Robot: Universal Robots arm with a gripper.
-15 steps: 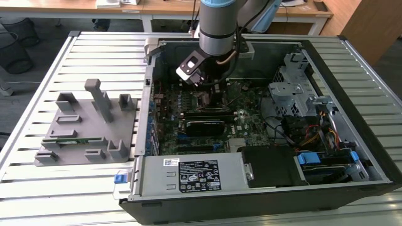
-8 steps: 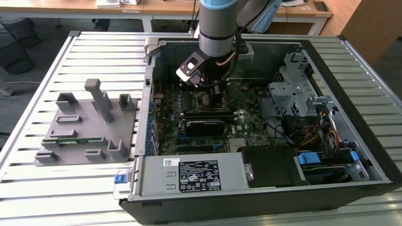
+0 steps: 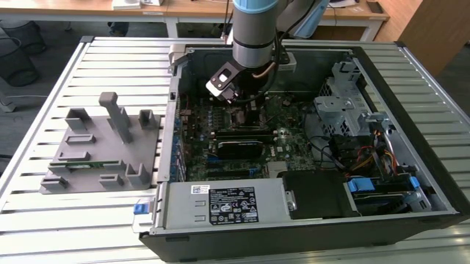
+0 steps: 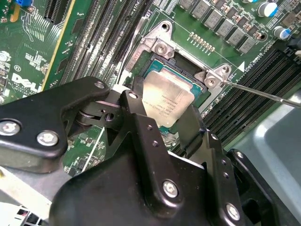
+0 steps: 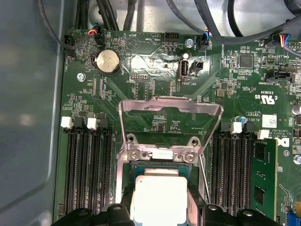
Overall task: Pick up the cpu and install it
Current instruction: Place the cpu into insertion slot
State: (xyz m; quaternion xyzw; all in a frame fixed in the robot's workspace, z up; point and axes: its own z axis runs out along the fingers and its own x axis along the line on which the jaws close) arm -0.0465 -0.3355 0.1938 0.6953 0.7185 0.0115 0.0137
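One slatted metal table [image 3: 118, 66] bearing open computer case [image 3: 294, 242], grey fixture [image 3: 96, 157] beside; desks [image 3: 191, 8] behind. Gripper [image 4: 162, 113] clamped wide on cpu [image 4: 167, 96] at motherboard socket [image 4: 162, 47], load frame [image 5: 169, 104] raised.

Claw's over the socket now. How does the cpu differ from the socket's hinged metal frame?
The cpu is a solid silvery-white square; the metal frame is an open rectangle with the motherboard showing through it. The cpu lies flat, low against the board; the frame stands tilted up from its hinge. Both are pale, shiny metal.
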